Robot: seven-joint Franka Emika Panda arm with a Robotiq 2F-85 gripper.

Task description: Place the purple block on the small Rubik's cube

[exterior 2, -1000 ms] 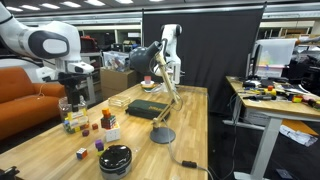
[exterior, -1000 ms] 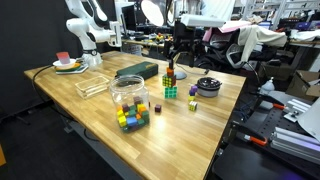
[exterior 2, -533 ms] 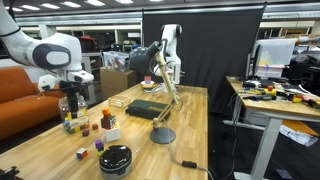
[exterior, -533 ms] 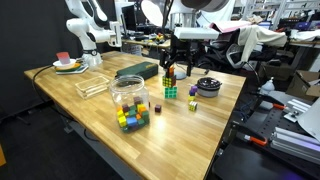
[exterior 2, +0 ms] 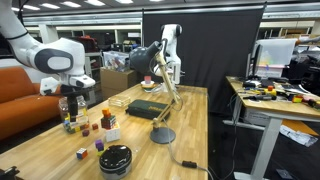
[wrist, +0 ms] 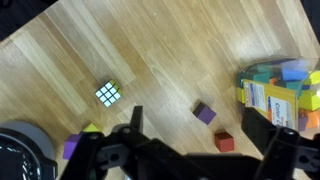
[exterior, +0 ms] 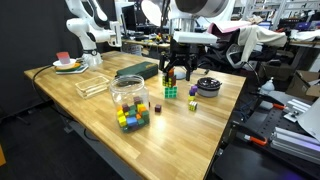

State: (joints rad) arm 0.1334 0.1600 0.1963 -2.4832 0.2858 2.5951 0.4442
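My gripper [exterior: 178,72] is open and empty, hovering above the table near the larger Rubik's cube [exterior: 171,91]; it also shows in an exterior view [exterior 2: 70,100]. In the wrist view a purple block [wrist: 204,113] lies on the wood between my spread fingers [wrist: 135,122], with a dark red block [wrist: 224,142] beside it. A second, lighter violet block [wrist: 72,148] lies to the left, also seen in both exterior views [exterior: 193,90] [exterior 2: 100,144]. It sits beside a yellow block, which my gripper partly hides.
The clear jar of coloured blocks [exterior: 129,101] [wrist: 282,85] stands close by. A black round object [exterior: 207,85] [wrist: 20,150] sits beyond the violet block. A dark box [exterior: 137,70], a clear tray [exterior: 92,86] and a plate [exterior: 68,66] lie further off.
The gripper has moved down slightly. The blocks have not moved.
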